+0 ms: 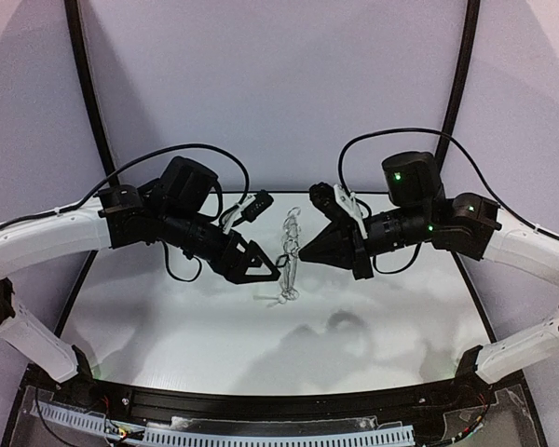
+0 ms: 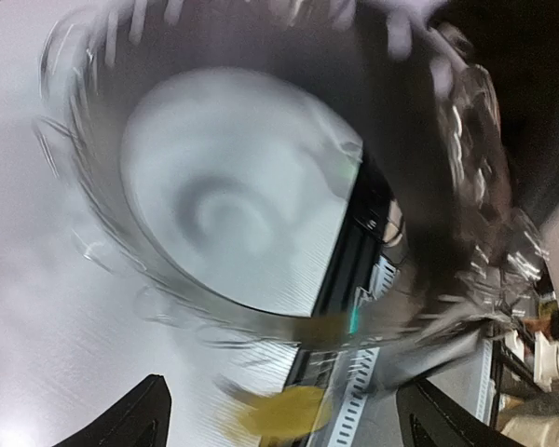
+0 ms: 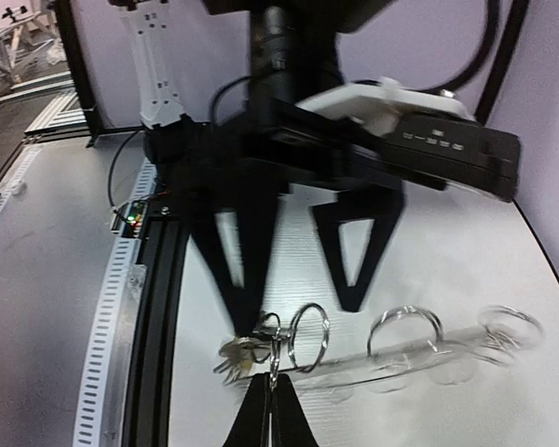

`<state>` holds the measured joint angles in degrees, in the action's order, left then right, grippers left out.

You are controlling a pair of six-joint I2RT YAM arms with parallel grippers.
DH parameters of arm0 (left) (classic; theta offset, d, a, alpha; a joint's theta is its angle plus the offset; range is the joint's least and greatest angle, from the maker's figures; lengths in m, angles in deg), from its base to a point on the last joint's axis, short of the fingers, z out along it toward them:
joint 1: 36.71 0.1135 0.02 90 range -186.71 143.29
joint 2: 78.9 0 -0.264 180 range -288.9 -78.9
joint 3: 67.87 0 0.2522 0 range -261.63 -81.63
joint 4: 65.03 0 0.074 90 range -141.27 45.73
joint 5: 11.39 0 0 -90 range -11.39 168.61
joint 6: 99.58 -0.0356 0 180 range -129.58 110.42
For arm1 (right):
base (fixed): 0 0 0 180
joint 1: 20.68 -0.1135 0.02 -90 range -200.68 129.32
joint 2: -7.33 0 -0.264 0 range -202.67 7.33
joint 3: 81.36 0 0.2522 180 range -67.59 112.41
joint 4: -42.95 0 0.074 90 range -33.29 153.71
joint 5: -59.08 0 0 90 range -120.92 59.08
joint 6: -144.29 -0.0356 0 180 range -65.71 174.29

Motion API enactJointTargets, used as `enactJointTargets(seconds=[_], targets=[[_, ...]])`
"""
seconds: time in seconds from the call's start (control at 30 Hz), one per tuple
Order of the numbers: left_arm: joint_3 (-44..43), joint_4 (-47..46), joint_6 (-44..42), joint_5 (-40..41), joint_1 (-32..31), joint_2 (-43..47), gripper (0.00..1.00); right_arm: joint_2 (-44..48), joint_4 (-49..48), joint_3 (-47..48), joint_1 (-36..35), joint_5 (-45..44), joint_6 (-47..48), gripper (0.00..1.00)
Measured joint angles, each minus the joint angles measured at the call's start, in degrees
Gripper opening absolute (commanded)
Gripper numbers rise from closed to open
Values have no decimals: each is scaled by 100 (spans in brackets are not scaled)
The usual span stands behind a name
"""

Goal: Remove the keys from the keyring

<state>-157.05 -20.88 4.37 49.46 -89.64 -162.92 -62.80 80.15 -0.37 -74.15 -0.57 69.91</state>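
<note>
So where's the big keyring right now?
Top view, centre: the keyring hangs above the table between the left end effector and the right end effector, which pinches it.

- Left arm (image 1: 47,237): reaches in from the left side, forearm roughly level, wrist angled slightly down toward centre
- Left gripper (image 1: 265,270): jaws spread wide, fingers (image 3: 238,270) well apart
- Right arm (image 1: 526,244): mirrors it from the right side
- Right gripper (image 1: 305,250): fingers (image 3: 272,419) pressed together, tip facing the left gripper, near but apart
</note>
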Motion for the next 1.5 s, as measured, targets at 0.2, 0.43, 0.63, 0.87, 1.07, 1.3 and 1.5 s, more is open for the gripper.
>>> enactJointTargets(seconds=[0.2, 0.43, 0.63, 0.87, 1.07, 1.3, 1.5], targets=[[-258, -2, 81, 245, 63, 9, 84, -26, 361, 92, -17, 138, 111, 0], [-407, -48, 168, -247, 63, 114, 74, -72, 328, 92, -22, -120, -52, 0], [-407, -168, 260, -704, 63, 98, 67, -72, 103, 83, -22, -166, -223, 0], [-511, -433, 264, -1217, 63, -133, 51, -162, 55, 83, -22, -55, -267, 0], [-533, -474, 293, -1478, 63, -245, 34, -164, 2, 83, -22, -26, -310, 0], [-544, -608, 356, -1587, 63, -304, 3, -164, -31, 83, -22, -17, -367, 0], [-546, -575, 348, -1443, 68, -332, 1, -164, -2, 83, -20, -39, -420, 5]])
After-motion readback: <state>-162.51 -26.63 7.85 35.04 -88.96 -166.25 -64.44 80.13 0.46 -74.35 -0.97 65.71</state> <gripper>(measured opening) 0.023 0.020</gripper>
